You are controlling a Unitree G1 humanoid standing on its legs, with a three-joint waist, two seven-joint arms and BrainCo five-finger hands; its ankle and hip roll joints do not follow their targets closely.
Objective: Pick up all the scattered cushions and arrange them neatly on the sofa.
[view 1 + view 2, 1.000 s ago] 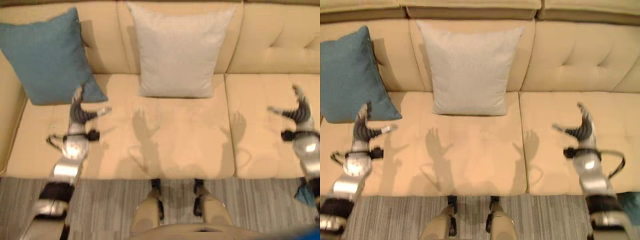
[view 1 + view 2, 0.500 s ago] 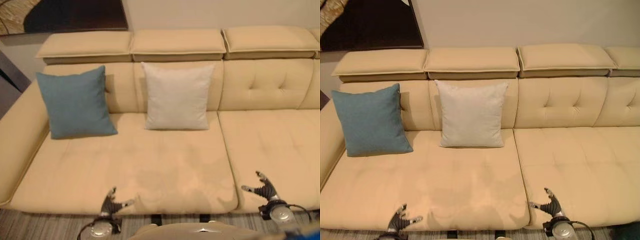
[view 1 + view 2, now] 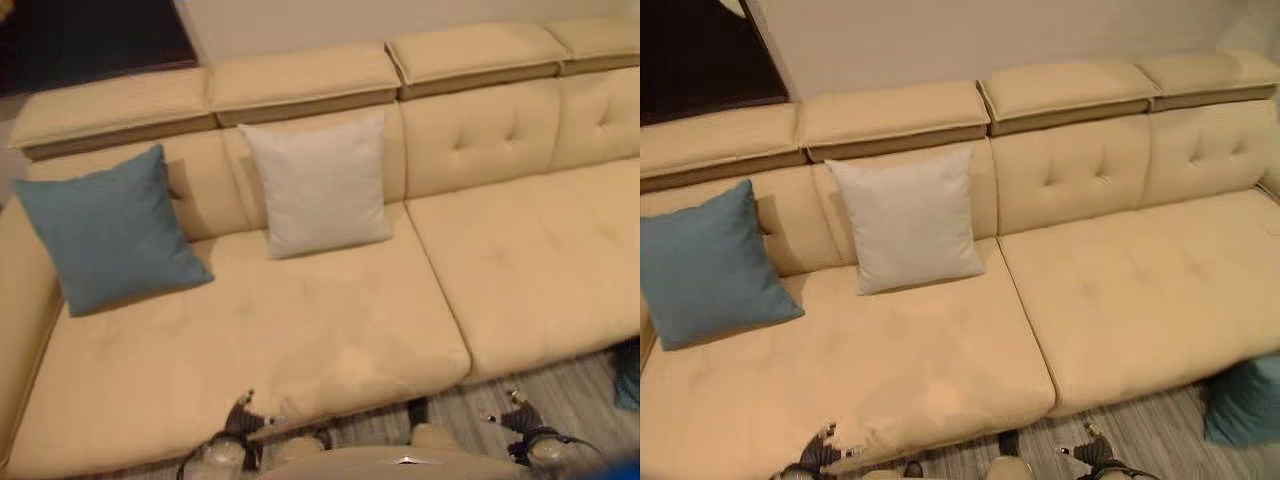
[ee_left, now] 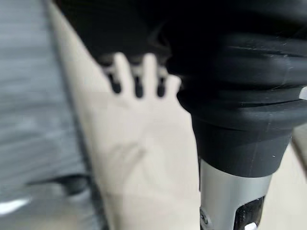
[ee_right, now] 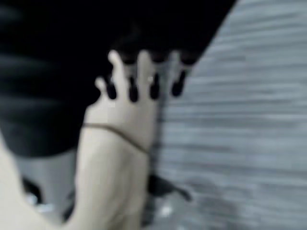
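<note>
No readable writing on teal cushion (image 3: 108,232), pale cushion (image 3: 322,184) or sofa (image 3: 520,250).

The left hand (image 3: 243,418) sits low at the near edge, left of centre, fingers spread and relaxed, thumb out to the right. The right hand (image 3: 519,420) sits at the near right, fingers likewise spread and loose. Both hands are empty, wrists under dark ribbed covers.

Grey striped floor (image 3: 1160,425); dark panel (image 3: 690,55) against pale wall (image 3: 970,35).
</note>
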